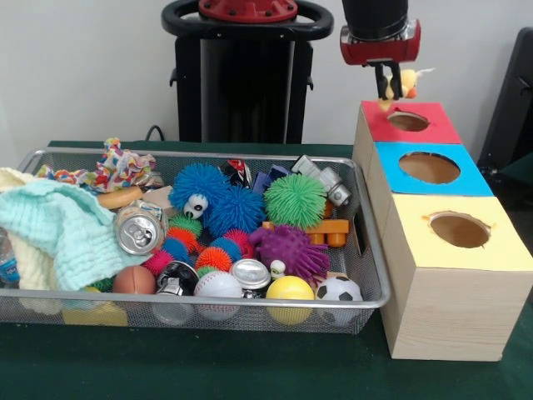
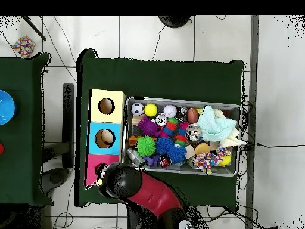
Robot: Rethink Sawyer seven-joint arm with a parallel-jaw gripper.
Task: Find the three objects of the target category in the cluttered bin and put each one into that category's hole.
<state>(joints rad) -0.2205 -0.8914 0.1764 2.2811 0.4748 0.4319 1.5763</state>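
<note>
Yellow plush toy [image 1: 407, 82] clamped in gripper [image 1: 387, 86], hanging just above red box hole [image 1: 408, 122], partly hidden by fingers. Overhead: arm [image 2: 140, 189] covers hole. Bin [image 1: 373, 250] mid-table, contents jumbled.

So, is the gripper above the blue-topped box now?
No, the gripper hangs over the red-topped box, holding a small yellow plush toy above the hole.
</note>
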